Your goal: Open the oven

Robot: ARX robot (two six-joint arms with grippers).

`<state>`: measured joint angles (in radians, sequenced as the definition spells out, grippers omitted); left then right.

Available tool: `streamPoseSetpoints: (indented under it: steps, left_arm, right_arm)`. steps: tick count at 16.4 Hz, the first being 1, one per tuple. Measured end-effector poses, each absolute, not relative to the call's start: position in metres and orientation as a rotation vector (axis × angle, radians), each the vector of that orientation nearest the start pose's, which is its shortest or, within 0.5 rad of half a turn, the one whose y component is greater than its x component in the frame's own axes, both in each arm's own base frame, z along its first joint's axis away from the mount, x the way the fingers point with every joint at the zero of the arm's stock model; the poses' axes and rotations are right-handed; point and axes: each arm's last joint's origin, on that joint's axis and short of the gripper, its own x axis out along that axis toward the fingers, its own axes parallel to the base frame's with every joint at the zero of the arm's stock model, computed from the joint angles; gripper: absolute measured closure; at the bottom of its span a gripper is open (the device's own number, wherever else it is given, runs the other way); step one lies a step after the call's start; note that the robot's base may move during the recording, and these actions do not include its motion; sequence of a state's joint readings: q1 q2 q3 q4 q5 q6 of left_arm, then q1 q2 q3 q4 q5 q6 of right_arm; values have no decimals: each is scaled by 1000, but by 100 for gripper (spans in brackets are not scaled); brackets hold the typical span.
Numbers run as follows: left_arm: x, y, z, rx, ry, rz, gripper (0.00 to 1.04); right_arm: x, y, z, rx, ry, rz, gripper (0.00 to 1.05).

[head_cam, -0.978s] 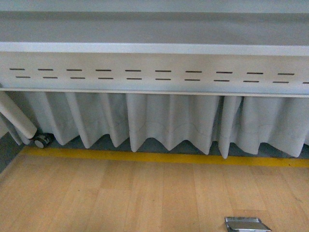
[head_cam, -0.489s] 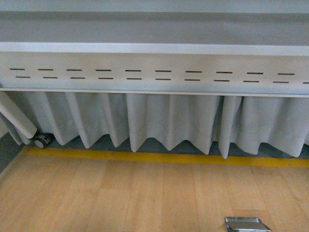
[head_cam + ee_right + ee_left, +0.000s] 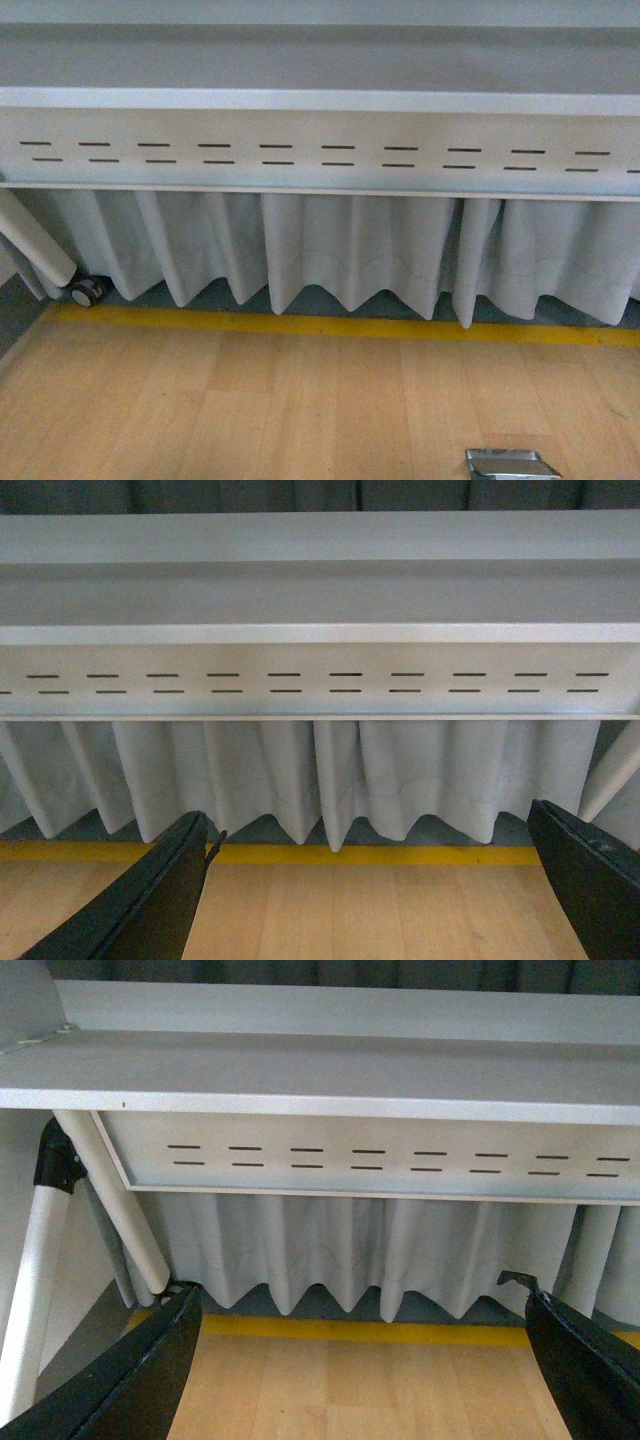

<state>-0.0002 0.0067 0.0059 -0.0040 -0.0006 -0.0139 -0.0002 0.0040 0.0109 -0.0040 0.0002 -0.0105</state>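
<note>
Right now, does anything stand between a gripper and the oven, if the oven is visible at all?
The oven shows in no view, so I cannot tell. The left gripper and right gripper are open, facing a slotted panel and a curtain.

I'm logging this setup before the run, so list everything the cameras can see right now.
Slotted panel: one, white, across the top, two rows of dark slots.
Curtain: one, white, pleated, hanging below the panel.
Tape line: one, yellow, on the floor under the curtain hem.
Floor: light wood, foreground.
Caster wheel: one, grey, far left beside a white leg.
Metal object: one, silvery, bottom edge, cut off.
Oven: none in view.
Left fingers: two, black, spread apart.
Right fingers: two, black, spread apart.
</note>
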Motion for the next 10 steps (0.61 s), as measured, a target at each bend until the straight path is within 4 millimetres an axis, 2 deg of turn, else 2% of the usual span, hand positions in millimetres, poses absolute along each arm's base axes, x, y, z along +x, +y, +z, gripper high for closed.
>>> streamPoseSetpoints:
  steps: [10]
  left_arm:
    - [98,0,165,-14,4,0,7]
  right_arm:
    - [97,0,167,-10,-3,0,6]
